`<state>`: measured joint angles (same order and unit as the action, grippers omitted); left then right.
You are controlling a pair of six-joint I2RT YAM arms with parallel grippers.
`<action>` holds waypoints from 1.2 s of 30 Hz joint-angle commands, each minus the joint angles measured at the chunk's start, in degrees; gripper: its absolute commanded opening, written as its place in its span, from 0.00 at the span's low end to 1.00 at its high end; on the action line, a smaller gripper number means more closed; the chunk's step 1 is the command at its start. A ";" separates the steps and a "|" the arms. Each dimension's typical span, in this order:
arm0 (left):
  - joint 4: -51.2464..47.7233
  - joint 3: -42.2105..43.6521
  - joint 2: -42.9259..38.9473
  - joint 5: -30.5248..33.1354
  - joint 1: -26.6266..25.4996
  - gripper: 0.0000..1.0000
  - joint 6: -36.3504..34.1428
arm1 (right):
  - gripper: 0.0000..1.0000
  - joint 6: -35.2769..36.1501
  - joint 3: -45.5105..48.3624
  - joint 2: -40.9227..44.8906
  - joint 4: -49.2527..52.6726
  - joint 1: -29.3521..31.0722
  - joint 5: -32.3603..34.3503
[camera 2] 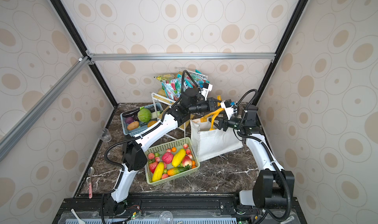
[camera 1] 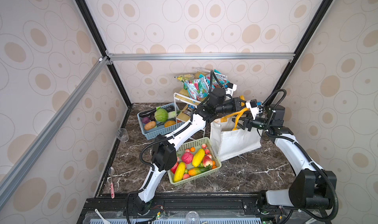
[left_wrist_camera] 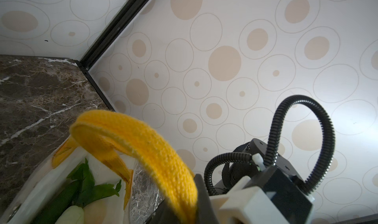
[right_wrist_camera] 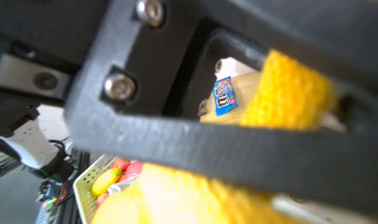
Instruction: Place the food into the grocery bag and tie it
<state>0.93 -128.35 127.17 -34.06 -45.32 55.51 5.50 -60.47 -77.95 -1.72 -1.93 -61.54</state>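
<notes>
Left tool [camera 1: 242, 103]: I'm clamping it shut on one mustard strap [left_wrist_camera: 163, 157], lifting it above the grocery bag [camera 1: 235, 143]
Right tool [camera 1: 241, 124]: I'm holding it part open, the second strap [right_wrist_camera: 286, 90] lying between the jaws
Bag: standing on the bench just beside the green basket [camera 1: 204, 141], greens [left_wrist_camera: 88, 184] showing inside
Handling: soft, light cloth, sagging easily; I'm judging the strap loops best for tying

You can read one brand only: the M&M's logo, white letters turned sideways, on a small blue candy packet [right_wrist_camera: 225, 95] in the right wrist view. Print on the snack bags [camera 1: 197, 86] [camera 2: 173, 86], upper middle of both top views, stays too small to read
</notes>
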 commanded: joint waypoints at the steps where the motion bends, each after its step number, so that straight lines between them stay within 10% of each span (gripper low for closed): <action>1: 3.47 -0.70 -2.85 -0.19 -0.52 0.00 1.00 | 0.54 -5.41 2.25 -0.10 -14.55 1.36 2.39; 12: 4.69 -0.17 -3.38 -0.24 -1.16 0.00 1.67 | 0.52 -5.79 5.98 -1.80 -24.56 6.39 11.76; 20: 4.99 -0.32 -2.77 -0.06 -1.61 0.00 2.37 | 0.16 -8.97 4.92 -2.09 -23.88 6.89 14.09; 24: 3.17 -0.33 -2.96 2.15 -1.56 0.00 1.02 | 0.00 -8.14 6.05 1.32 -17.11 6.72 15.49; 36: -2.52 2.56 -5.52 17.46 -2.40 0.00 -4.93 | 0.00 -12.16 5.19 8.41 11.05 -8.13 23.06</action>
<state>-0.56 -126.10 125.23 -22.26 -48.60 53.12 -4.10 -54.54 -70.37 1.91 -6.92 -42.70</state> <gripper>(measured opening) 0.090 0.078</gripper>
